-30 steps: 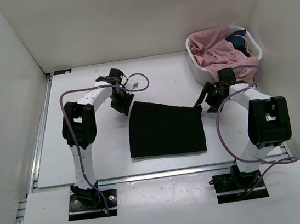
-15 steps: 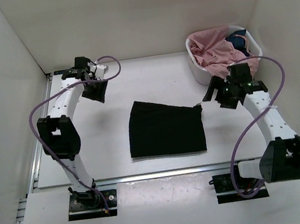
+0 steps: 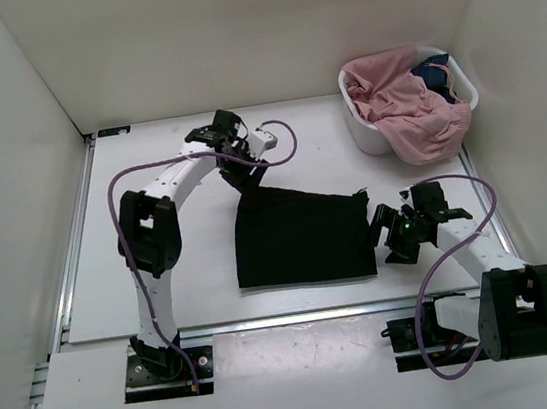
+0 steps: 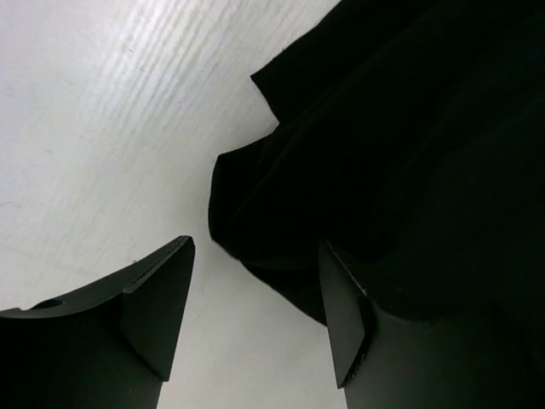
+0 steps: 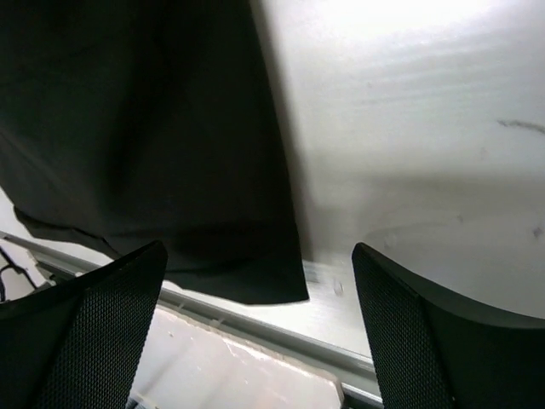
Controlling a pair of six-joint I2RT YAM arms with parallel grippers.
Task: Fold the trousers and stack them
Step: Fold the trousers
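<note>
Left fingers (image 4: 157, 315) parted, empty, over far-left corner of trousers (image 3: 303, 233) | right fingers (image 5: 94, 332) parted wide, empty, beside near-right corner | trousers folded flat mid-counter (image 3: 202, 274) | advice: go low, pinch all layers, lift both corners evenly, avoid dragging

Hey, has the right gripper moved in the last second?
Yes. The right gripper has dropped away from the white basket toward the near edge of the table, beside the trousers.
</note>
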